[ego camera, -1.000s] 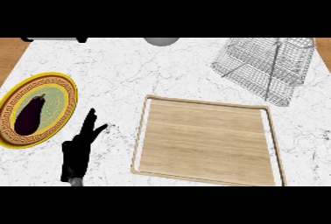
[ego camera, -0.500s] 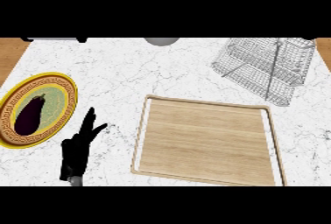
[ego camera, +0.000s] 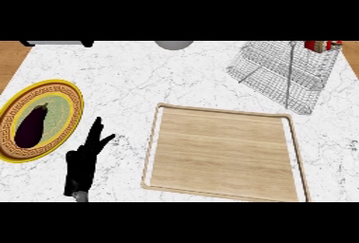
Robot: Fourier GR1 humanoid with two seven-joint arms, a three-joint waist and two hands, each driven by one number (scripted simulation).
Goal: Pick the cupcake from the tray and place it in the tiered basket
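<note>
- Head view, steeply down on the white marble table (ego camera: 126,76); entries ordered left to right.
- Far left: round plate (ego camera: 52,86) with a gold patterned rim, carrying a dark eggplant (ego camera: 32,127), long axis running toward the view's top; no part in the task.
- Just right of the plate, near the lower edge: left hand (ego camera: 82,166), at rest, fingers up and spread apart, holding nothing, touching neither plate nor tray.
- Top edge, centre: grey round object (ego camera: 175,44), cut off by the frame; not identifiable.
- Centre to right: wooden tray (ego camera: 224,152), rimmed, flat on the table, near the left hand but apart from it; no cupcake to be seen on its boards.
- Upper right: wire tiered basket (ego camera: 284,71), well apart from the left hand, just beyond the tray's far right corner.
- At the basket's top, in the view's right corner: small red item (ego camera: 321,45), partly behind the wire; too small to tell whether cupcake or something else, or whether inside the top tier or behind it.
- Right hand: not in view.
- Governing relation, as a judgement: if the cupcake, then up and far to the right of the left hand, across the whole tray, on the side of the unseen right arm; no long axis discernible. Placement then likely done or nearly so; otherwise, whereabouts of the cupcake not shown.
</note>
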